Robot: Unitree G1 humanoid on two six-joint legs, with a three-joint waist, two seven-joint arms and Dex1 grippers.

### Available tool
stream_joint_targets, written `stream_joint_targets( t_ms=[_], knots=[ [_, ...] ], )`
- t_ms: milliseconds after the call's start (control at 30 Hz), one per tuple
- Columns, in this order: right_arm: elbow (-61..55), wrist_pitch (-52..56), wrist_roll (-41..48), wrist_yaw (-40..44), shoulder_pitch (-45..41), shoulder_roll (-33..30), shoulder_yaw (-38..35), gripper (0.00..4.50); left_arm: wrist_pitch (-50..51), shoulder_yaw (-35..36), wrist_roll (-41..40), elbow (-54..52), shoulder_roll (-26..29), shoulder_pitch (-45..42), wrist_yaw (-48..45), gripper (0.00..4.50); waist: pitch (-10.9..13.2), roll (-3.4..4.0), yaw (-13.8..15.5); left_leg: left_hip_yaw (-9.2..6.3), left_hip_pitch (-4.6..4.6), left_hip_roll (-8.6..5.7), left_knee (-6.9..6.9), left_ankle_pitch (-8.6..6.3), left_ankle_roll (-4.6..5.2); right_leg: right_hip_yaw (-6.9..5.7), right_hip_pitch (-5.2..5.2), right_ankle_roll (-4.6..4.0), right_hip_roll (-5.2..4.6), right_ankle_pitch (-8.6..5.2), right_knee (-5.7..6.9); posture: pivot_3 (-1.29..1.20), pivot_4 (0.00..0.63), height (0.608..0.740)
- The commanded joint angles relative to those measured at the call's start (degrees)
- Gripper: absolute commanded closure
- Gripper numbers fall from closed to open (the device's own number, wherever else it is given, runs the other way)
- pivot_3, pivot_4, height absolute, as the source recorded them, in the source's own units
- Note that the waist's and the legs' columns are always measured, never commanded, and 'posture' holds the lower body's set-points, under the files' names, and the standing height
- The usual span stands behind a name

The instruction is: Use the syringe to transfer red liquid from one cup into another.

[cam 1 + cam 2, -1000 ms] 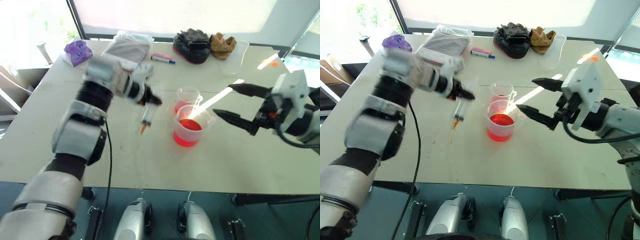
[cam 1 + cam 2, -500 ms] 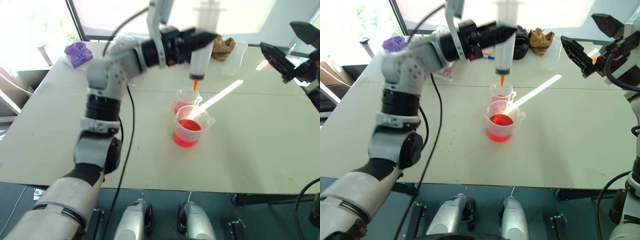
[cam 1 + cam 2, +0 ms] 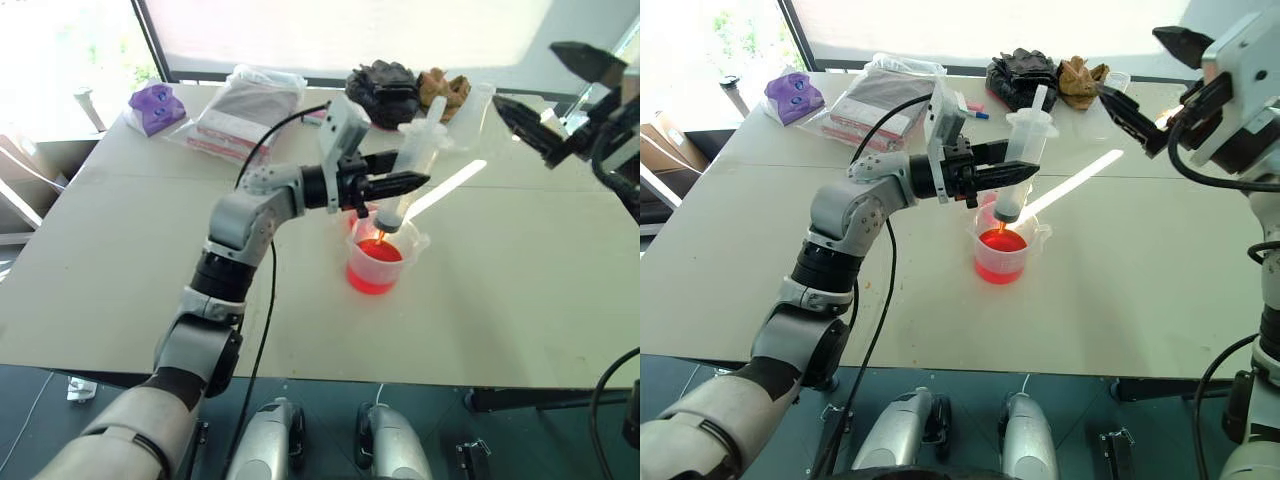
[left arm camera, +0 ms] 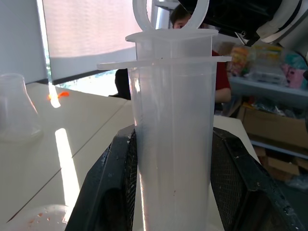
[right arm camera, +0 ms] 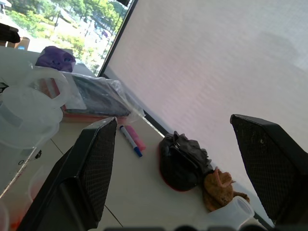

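My left gripper [image 3: 403,183] is shut on the barrel of the syringe [image 3: 416,160], which tilts with its white plunger up. Its orange nozzle points down into the mouth of the larger cup [image 3: 377,262], just above the red liquid [image 3: 375,250]. In the left wrist view the clear syringe barrel [image 4: 173,134] stands between the two black fingers [image 4: 108,192]. The smaller cup [image 3: 353,213] stands just behind the larger one, mostly hidden by the gripper. My right gripper [image 3: 526,75] is open and raised off to the right of the cups, with nothing in it.
At the table's far edge lie black gloves [image 3: 385,90], a tan glove [image 3: 445,88], a clear tumbler [image 3: 478,100] and a marker pen [image 5: 131,139]. A bagged packet [image 3: 245,105] and a purple object [image 3: 155,105] sit far left. A person in red [image 4: 221,77] stands beyond.
My left gripper has brought the syringe down from upright above the smaller cup to a tilt with its nozzle at the larger cup's mouth. The right gripper stays open and has moved a little to the left.
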Motion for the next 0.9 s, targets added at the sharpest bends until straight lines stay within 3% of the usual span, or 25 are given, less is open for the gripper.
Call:
stream_joint_targets(
  t_ms=[33, 633, 900],
  knots=[
    [-1.6, -1.0, 0.4, 0.9, -0.6, 0.9, 0.3, 0.57, -2.7, -0.2, 0.7, -0.7, -0.4, -0.1, -0.9, 2.88, 0.0, 0.00, 0.0, 0.00, 0.00, 0.00, 0.01, -0.01, 0.01, 0.00, 0.01, 0.00, 0.00, 0.00, 0.00, 0.00, 0.150, 0.740],
    [-4.7, 0.6, 0.9, 2.2, -0.1, 7.5, 5.0, 0.57, -6.9, -3.7, 4.0, 3.5, -1.9, 2.0, -4.5, 2.88, 0.0, 0.00, 0.0, -0.02, -0.03, 0.02, 0.18, -0.14, 0.23, -0.01, 0.03, -0.01, 0.00, 0.00, 0.03, 0.00, 0.150, 0.740],
    [-4.8, -0.8, -2.6, 2.6, 1.6, 9.7, 9.3, 0.57, -13.4, -4.6, 8.2, 11.4, -2.9, 1.5, -5.7, 2.88, 0.0, 0.01, -0.1, -0.03, -0.08, 0.03, 0.31, -0.32, 0.53, -0.01, 0.04, -0.02, -0.01, 0.00, 0.03, 0.00, 0.150, 0.740]
  ],
)
